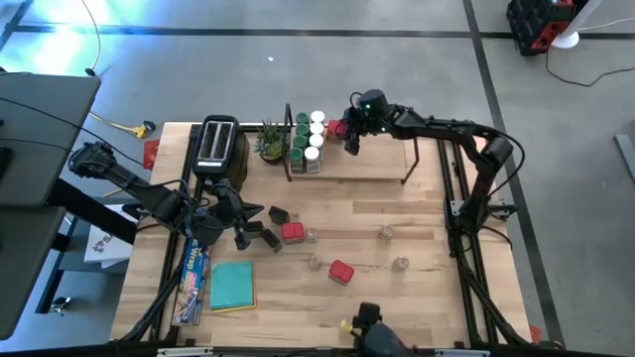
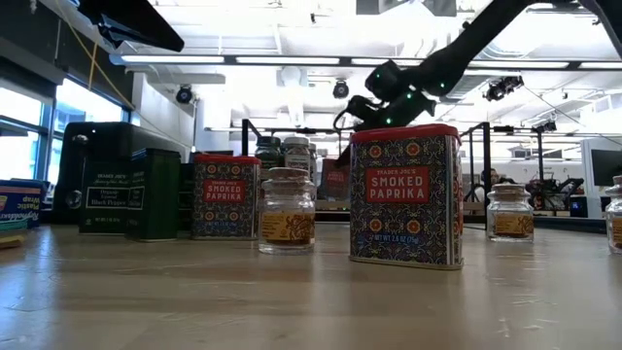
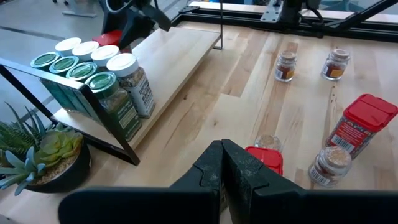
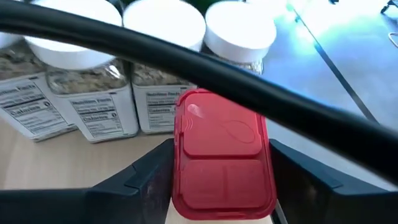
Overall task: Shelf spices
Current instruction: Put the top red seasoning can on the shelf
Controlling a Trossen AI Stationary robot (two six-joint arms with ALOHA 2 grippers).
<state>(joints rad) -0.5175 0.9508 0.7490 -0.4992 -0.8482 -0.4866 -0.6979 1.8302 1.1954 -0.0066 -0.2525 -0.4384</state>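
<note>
The shelf (image 1: 367, 164) stands at the table's far side. Green-lidded jars (image 1: 301, 134) and white-lidded jars (image 1: 317, 127) fill its left end. My right gripper (image 1: 346, 136) reaches over the shelf just right of those jars, opening around a red tin (image 4: 224, 155). More spices stand loose on the table: red tins (image 1: 292, 232) (image 1: 341, 272), dark tins (image 1: 278, 214) and tiny clear jars (image 1: 386, 233). My left gripper (image 1: 244, 234) hangs shut and empty above the table's left middle, close to the dark tins. My right gripper has the red tin between its two fingers (image 4: 152, 177), one on each side just below the red lid (image 4: 186, 186). The fingers come slanting down from the table's right. The tin stands upright beside the white-lidded jars (image 4: 165, 25); its bottom is hidden.
A black toaster (image 1: 218, 144) and a small potted plant (image 1: 270, 145) stand left of the shelf. A teal pad (image 1: 232, 285) and a wrap box (image 1: 193, 276) lie near the left front. My right arm's black cable crosses close above the tin. The shelf's right part is bare wood.
</note>
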